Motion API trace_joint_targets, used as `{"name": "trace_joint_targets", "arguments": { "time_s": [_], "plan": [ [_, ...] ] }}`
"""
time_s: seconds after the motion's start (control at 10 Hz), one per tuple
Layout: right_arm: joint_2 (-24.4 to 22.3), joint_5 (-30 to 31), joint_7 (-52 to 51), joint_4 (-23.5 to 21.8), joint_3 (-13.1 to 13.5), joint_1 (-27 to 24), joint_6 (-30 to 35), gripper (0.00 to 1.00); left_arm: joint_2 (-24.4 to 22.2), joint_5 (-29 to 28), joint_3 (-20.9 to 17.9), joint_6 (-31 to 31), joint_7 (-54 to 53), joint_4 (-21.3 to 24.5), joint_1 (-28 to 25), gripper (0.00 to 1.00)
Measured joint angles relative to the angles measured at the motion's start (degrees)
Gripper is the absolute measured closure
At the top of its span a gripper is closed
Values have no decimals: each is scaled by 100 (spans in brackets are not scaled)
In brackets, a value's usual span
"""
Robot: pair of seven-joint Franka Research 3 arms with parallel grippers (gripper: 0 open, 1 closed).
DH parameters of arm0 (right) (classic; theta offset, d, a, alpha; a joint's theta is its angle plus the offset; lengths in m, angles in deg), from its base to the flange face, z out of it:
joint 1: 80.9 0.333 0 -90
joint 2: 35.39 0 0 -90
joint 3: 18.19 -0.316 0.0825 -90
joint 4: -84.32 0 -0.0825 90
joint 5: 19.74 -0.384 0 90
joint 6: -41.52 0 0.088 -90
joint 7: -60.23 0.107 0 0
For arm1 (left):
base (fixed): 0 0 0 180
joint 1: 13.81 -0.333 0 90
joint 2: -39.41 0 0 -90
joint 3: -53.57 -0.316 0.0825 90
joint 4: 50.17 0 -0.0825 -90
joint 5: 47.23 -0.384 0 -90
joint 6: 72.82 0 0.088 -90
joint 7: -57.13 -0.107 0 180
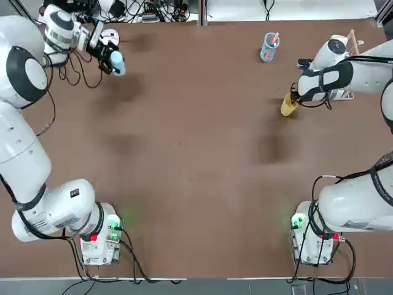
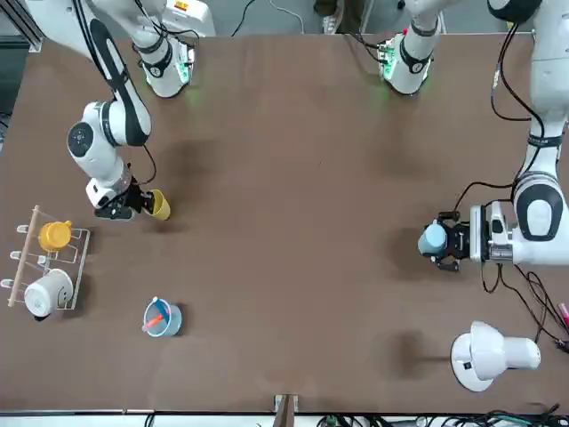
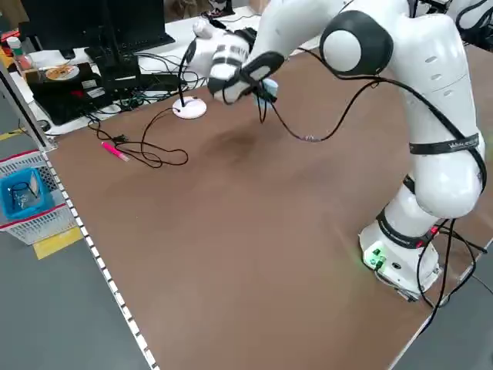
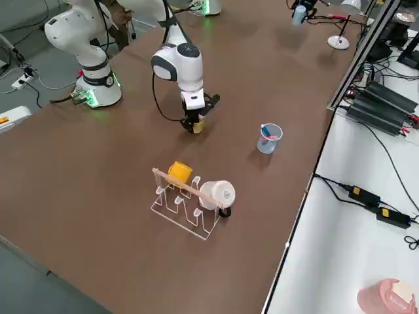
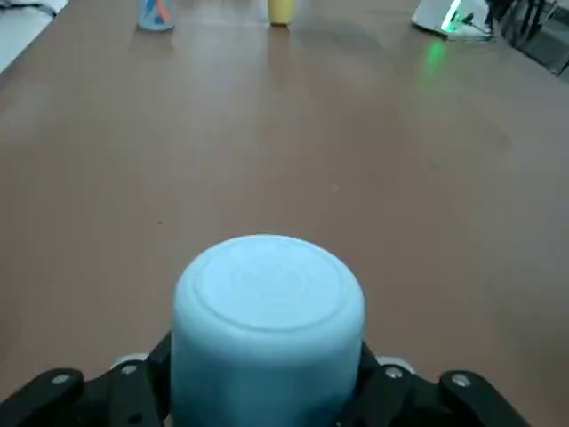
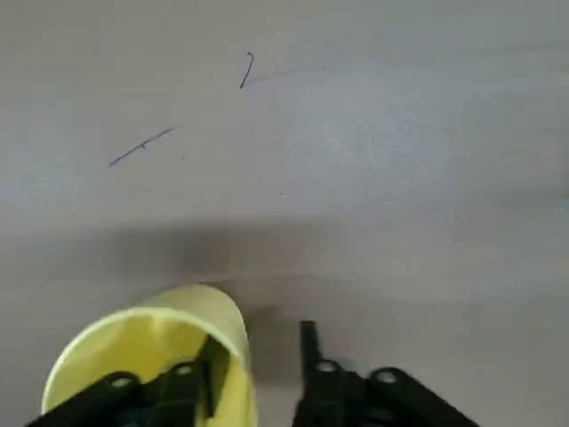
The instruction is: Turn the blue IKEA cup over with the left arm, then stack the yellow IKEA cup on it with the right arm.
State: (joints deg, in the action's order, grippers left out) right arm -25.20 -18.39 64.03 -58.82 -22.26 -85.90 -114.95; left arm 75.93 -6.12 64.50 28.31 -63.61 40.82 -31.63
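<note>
The brown surface [image 1: 196, 153] stretches wide, and no brand mark or readable writing shows on anything here. The left arm [image 1: 24, 123] reaches out to the far left corner, its hand [image 1: 110, 60] clamped tight on the blue IKEA cup [image 1: 117, 63], which sits on its side in the grip, lifted above the surface, base pointing away from the wrist in the left wrist view [image 5: 267, 329]. Across the way, the right arm [image 1: 356, 74] leans over near the far right, its hand [image 1: 293, 98] down at the yellow IKEA cup [image 1: 288, 106], one finger [image 6: 213, 374] inside the rim, the other outside, the gap narrow around the cup wall; the cup looks tipped. Beyond it, a clear blue tumbler [image 1: 269, 47] with pink sticks stands well apart, and a drying rack [image 2: 49, 258] carries an orange-yellow mug [image 2: 55, 235] and a white mug [image 2: 46, 294].
</note>
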Motion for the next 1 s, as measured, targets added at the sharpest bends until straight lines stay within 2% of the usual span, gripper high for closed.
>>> {"name": "trace_joint_targets", "arguments": {
  "time_s": [0.1, 0.2, 0.6, 0.7, 1.0],
  "plan": [
    [0, -1, 1, 2, -1, 0, 0, 85, -118, -181, -1, 113, 460, -104, 175, 31],
    [-16, -1, 3, 19, -21, 4, 12, 93, -300, -538, 0, 158, 965, -172, 359, 31],
    [-17, -3, 116, 138, -26, 4, 302, 93, -996, -1953, 11, 357, 2283, -381, 1156, 31],
    [-25, -3, 213, 281, -32, 6, 569, 95, -1117, -2333, 17, 514, 2481, -385, 1437, 31],
    [-217, -9, 289, 989, -66, 36, 1619, 95, -1396, -4047, 28, 749, 3561, -390, 2573, 31]
  ]
}}
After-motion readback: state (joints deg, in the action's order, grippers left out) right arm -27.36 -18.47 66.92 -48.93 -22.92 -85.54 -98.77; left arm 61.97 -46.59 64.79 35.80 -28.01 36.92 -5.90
